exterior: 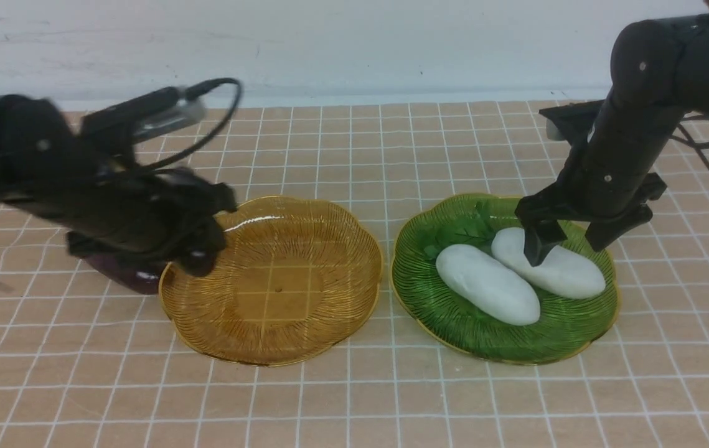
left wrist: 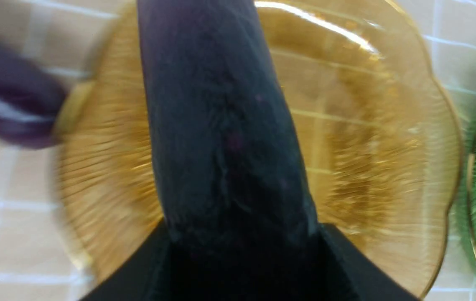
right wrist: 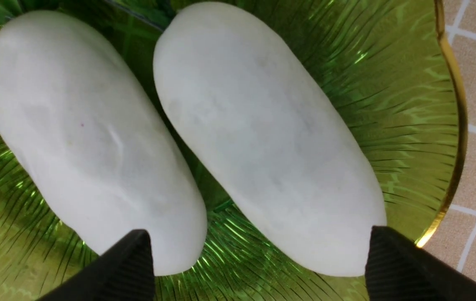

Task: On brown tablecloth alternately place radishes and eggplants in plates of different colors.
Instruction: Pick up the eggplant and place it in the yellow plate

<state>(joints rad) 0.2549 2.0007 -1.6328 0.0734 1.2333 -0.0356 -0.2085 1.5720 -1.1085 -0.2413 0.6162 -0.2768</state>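
We log left gripper (exterior: pixel 200 250) clamped on an eggplant (left wrist: pixel 221 125) over the amber plate (exterior: pixel 279 298); right of it, right gripper (exterior: pixel 569 246) gapes above a radish (exterior: pixel 572 274).

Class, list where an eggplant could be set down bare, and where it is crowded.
Free: the middle of the amber plate, and the brown tablecloth nearer the camera than both plates. Crowded: the green plate, holding two radishes side by side.

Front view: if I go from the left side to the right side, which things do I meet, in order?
Loose eggplant → left end effector gripping the other eggplant → amber plate → green plate → nearer radish → farther radish.
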